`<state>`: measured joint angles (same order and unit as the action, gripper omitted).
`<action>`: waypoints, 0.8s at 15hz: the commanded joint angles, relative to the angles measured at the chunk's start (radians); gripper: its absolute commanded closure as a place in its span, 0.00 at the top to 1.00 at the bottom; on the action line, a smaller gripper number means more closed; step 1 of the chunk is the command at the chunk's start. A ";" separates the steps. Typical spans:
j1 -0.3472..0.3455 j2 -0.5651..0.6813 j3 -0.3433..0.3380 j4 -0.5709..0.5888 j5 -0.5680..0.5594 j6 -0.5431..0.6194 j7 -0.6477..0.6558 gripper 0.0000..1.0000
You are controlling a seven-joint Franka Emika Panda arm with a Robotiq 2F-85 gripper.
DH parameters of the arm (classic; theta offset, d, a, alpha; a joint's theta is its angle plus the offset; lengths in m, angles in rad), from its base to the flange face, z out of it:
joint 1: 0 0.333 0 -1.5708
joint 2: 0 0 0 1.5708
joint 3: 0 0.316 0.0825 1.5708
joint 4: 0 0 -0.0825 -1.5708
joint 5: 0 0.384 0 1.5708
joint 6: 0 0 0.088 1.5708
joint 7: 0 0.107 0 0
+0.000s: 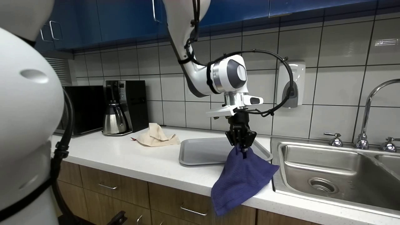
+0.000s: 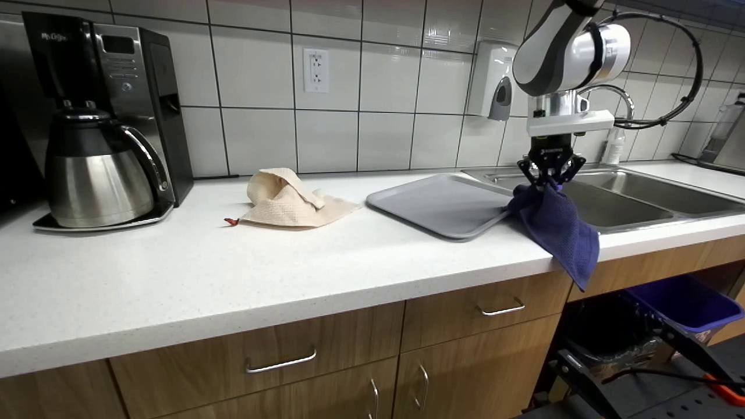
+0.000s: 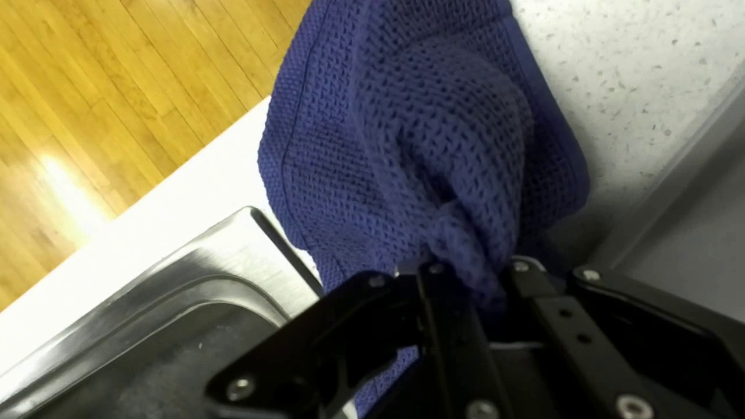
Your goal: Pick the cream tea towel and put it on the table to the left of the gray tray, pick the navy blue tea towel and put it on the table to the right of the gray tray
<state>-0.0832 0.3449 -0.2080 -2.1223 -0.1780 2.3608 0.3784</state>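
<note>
Navy blue tea towel (image 1: 245, 181) hangs from my gripper (image 1: 241, 150), whose jaws pinch a bunched fold near its top while the rest drapes down beside the right end of the gray tray (image 1: 203, 150), over the front of the counter (image 2: 349, 262), a lower corner falling past the edge. Close on the cloth's other side, the wrist view gives me the sink (image 3: 238, 244), so my landing strip is narrow; whether any cloth touches the tray I can't tell. The cream tea towel (image 2: 291, 203) lies rumpled to the tray's left, so I count that half done and take this placing as the last real step. To do it well I'd draw the cloth back toward the tiled wall (image 2: 259, 139) before letting go, far enough that the hanging corner comes up onto the counter; dropped here, its overhang could pull the lot to the floor (image 3: 116, 87). I'd go low and slow, minding that the hem doesn't hook the tray's rim or slop into the sink. Once most weight bears on the counter, I'd part the jaws gently, let the fold drop clear, then lift straight up, since that coarse weave looks apt to snag.
</note>
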 commanded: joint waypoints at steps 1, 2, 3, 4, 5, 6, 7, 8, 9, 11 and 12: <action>0.006 0.050 -0.002 0.061 0.017 -0.021 0.014 0.03; 0.006 0.057 -0.003 0.068 0.017 -0.021 0.015 0.03; 0.006 0.064 -0.004 0.073 0.019 -0.022 0.014 0.03; 0.007 0.071 -0.005 0.079 0.018 -0.023 0.016 0.03; 0.006 0.076 -0.006 0.084 0.019 -0.024 0.015 0.03; 0.006 0.080 -0.007 0.088 0.019 -0.025 0.014 0.03; 0.006 0.082 -0.008 0.091 0.019 -0.026 0.015 0.38; 0.007 0.084 -0.008 0.093 0.020 -0.025 0.015 0.40; 0.006 0.085 -0.009 0.094 0.020 -0.023 0.015 0.46; 0.006 0.083 -0.010 0.095 0.021 -0.022 0.014 0.61; 0.006 0.081 -0.011 0.094 0.021 -0.021 0.014 0.69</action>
<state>-0.0820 0.4232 -0.2111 -2.0511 -0.1755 2.3597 0.3833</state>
